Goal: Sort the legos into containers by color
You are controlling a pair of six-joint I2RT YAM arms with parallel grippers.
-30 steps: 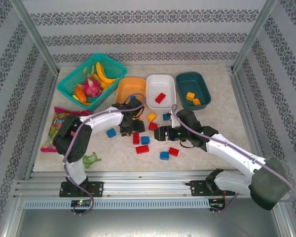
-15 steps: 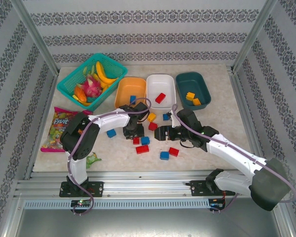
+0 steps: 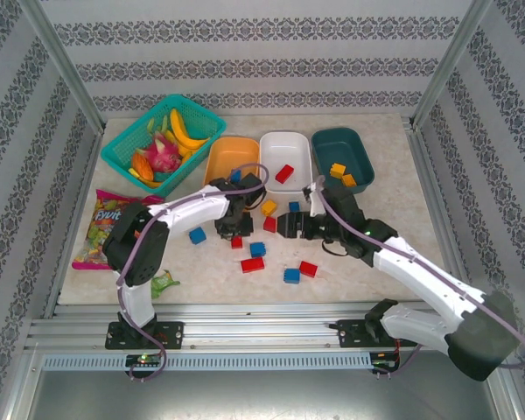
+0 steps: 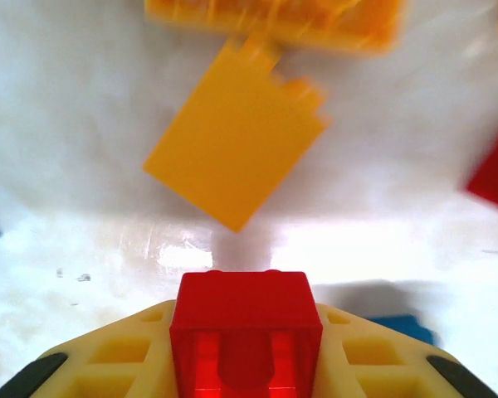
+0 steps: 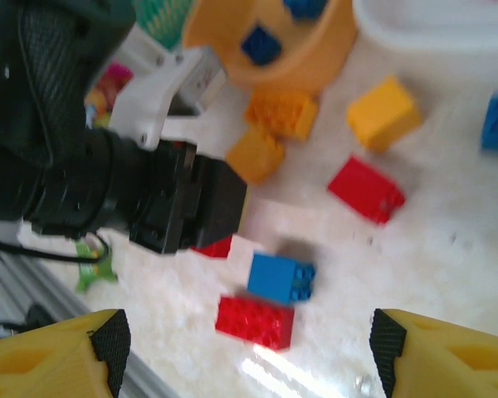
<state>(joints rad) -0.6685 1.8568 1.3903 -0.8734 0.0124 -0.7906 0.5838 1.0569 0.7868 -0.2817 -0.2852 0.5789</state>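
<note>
My left gripper is shut on a red lego, gripped between its yellow fingers just above the table. A yellow lego lies ahead of it. My right gripper hangs open over the loose legos, and below its jaws lie a blue lego and a red lego. At the back stand the orange tub with blue legos in it, the white tub with a red lego, and the teal tub with yellow legos.
More legos are scattered mid-table: blue, yellow, red, blue. A teal basket of fruit stands at the back left, a snack bag at the left, and a green toy scrap near the front. The two grippers are close together.
My left gripper's jaws have closed on the red lego. The right gripper has moved a little toward the tubs and stayed open.
</note>
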